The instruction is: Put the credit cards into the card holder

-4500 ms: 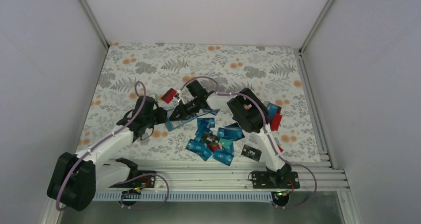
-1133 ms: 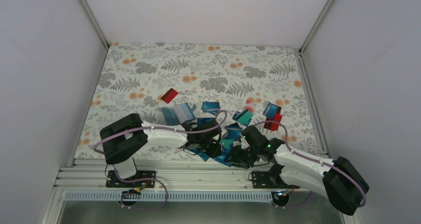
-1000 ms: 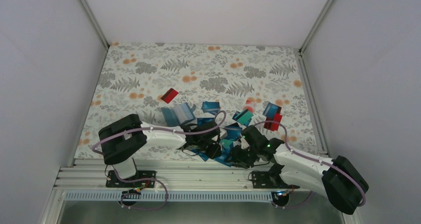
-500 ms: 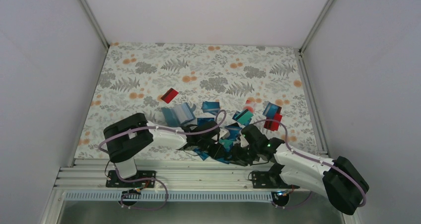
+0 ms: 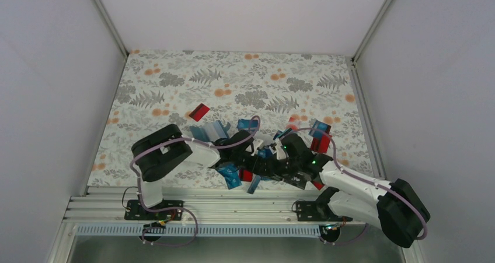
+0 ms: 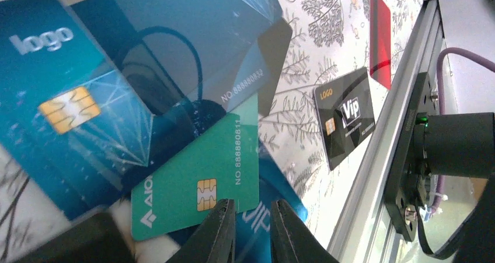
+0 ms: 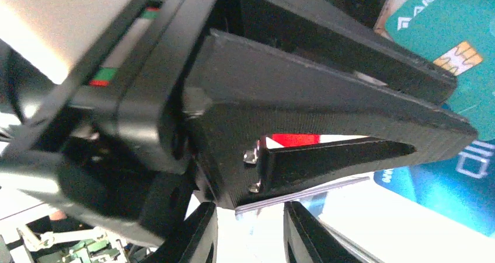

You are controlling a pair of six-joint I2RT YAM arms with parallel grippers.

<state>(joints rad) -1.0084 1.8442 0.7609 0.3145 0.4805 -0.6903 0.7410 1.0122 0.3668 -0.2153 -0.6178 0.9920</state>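
The credit cards lie in a heap near the table's front, among them a blue one (image 5: 232, 175) and a teal one (image 6: 195, 184). The card holder (image 5: 209, 132) lies spread open behind the heap, apart from both grippers. My left gripper (image 5: 260, 160) (image 6: 252, 228) points down into the heap. Its jaws stand a narrow gap apart with nothing clamped, and a blue card (image 6: 292, 207) shows behind them. My right gripper (image 5: 273, 171) (image 7: 251, 234) meets it from the right, partly open. A card seen edge-on (image 7: 303, 194) leans along the left finger (image 7: 327, 100), its end between the right jaws, untouched.
A red card (image 5: 199, 111) lies behind the holder and a blue card (image 5: 248, 125) to its right. More cards (image 5: 320, 129) sit at the right. A black card (image 6: 345, 116) lies beside the metal rail (image 5: 233, 202) at the near edge. Both arms cross low over the heap.
Both grippers have moved from the holder to the heap. The right jaws have widened a little. Cards have shifted, and a red one now shows in the heap.
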